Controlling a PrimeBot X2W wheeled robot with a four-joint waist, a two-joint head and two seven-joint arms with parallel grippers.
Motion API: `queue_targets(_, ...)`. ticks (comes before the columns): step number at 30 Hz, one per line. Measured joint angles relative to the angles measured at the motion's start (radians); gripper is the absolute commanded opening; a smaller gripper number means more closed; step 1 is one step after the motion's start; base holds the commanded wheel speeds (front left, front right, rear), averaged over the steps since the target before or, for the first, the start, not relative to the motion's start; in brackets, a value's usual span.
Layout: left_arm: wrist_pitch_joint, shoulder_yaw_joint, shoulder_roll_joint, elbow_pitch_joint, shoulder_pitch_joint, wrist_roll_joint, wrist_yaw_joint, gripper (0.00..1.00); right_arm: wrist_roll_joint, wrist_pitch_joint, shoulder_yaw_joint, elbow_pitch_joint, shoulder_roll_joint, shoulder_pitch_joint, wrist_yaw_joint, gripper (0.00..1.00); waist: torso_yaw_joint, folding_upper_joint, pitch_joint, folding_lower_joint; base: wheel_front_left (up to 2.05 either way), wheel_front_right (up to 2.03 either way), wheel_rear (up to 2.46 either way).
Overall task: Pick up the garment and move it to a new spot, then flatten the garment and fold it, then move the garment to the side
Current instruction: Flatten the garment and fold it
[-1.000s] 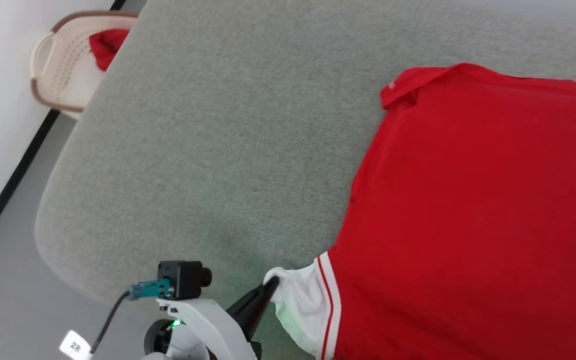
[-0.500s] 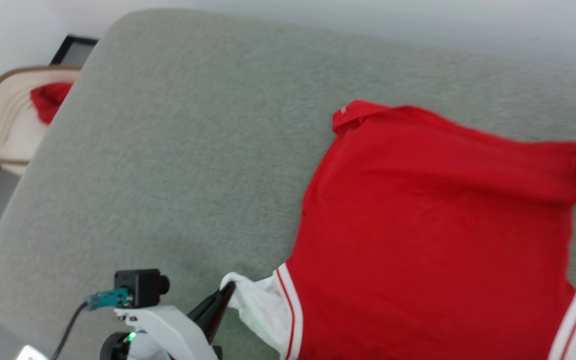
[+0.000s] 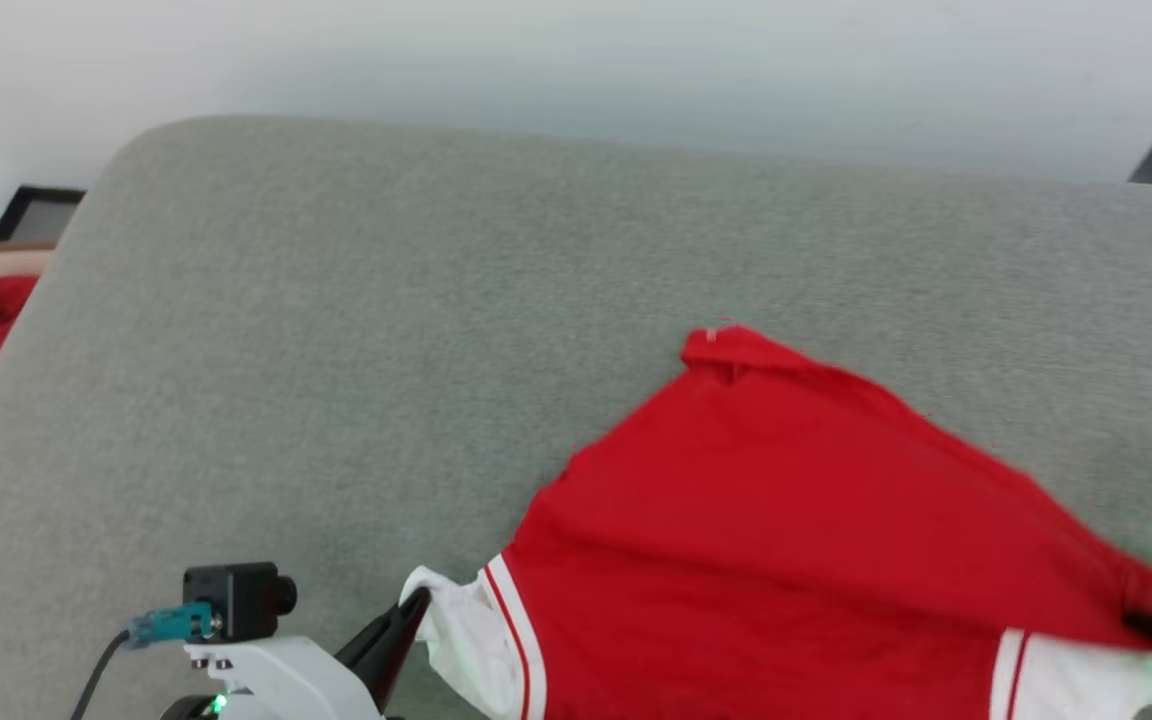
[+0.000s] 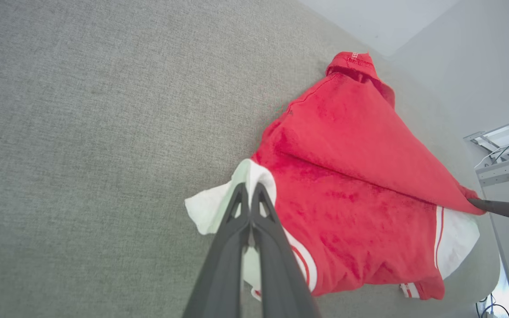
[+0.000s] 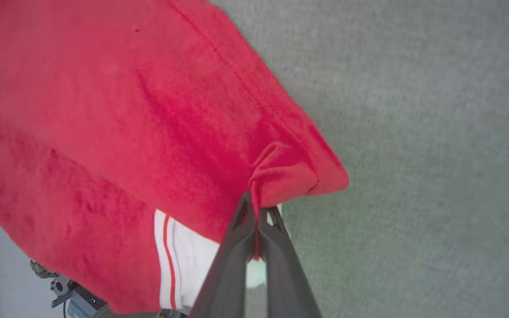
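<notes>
**Fold in progress.** The garment [image 3: 786, 540] lies on the grey padded tabletop [image 3: 436, 300], toward the tabletop's near right corner. Its red body is drawn up off the tabletop into a diagonal flap.

- **Left gripper** [image 4: 250, 191]: jaws closed on the white sleeve [image 4: 212, 207], by the tabletop's near edge.
- **Right gripper** [image 5: 256, 205]: jaws closed on the bunched red hem corner [image 5: 290, 176], above the tabletop's right side.

**Recommended technique:** the left pinch serves as anchor. The right corner travels low and taut, is laid edge on edge, and is released only once flat on the tabletop.
</notes>
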Motion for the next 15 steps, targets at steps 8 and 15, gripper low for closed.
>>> queue_targets(8, -0.007, 0.01, 0.011, -0.017, 0.021, -0.005, 0.011, 0.0, -0.039, 0.011, -0.121, -0.106, 0.098, 0.224, 0.0, 0.0, -0.049, 0.0, -0.018, 0.0, 0.0, 0.0, 0.0)
queue_targets(15, -0.015, 0.019, 0.016, -0.013, 0.03, -0.008, 0.011, 0.0, -0.104, -0.047, -0.144, -0.112, 0.177, 0.27, 0.0, 0.19, -0.076, 0.0, -0.015, 0.0, 0.0, 0.0, 0.0)
